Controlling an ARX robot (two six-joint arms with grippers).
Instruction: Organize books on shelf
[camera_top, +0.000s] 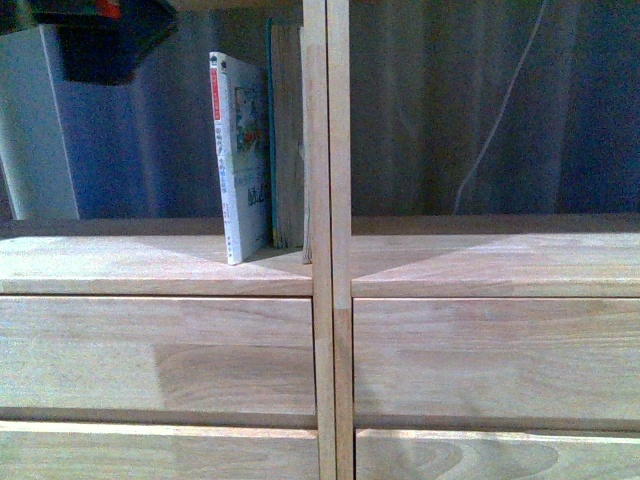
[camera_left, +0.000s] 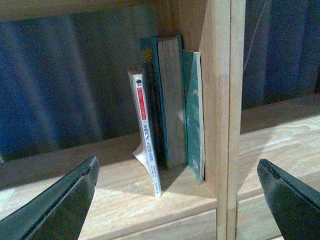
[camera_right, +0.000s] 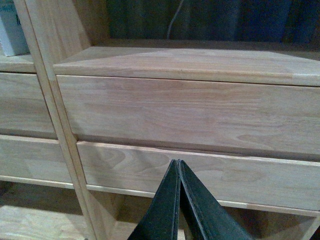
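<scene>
Thin glossy paperback (camera_left: 146, 145) and thick teal book (camera_left: 169, 100) upright against light-wood shelf (camera_top: 150, 262) upright; left gripper (camera_left: 177, 192) spread wide, empty; right gripper (camera_right: 178, 167) pressed closed, empty.

1. A dark curtain (camera_top: 480, 110) hangs in folds behind the open compartments.
2. A thin pale cord (camera_top: 500, 110) runs down in front of it.
3. A pale grey panel (camera_top: 40, 130) stands at far left.

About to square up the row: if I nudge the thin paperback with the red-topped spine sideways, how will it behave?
The thin paperback looks likely to tip: it stands on a narrow edge, seemingly leaning on the teal book. Probably floppy too, since its lower cover already curls outward. Pushed towards the central upright, its neighbours should brace it; towards the open side, nothing would catch it.
</scene>
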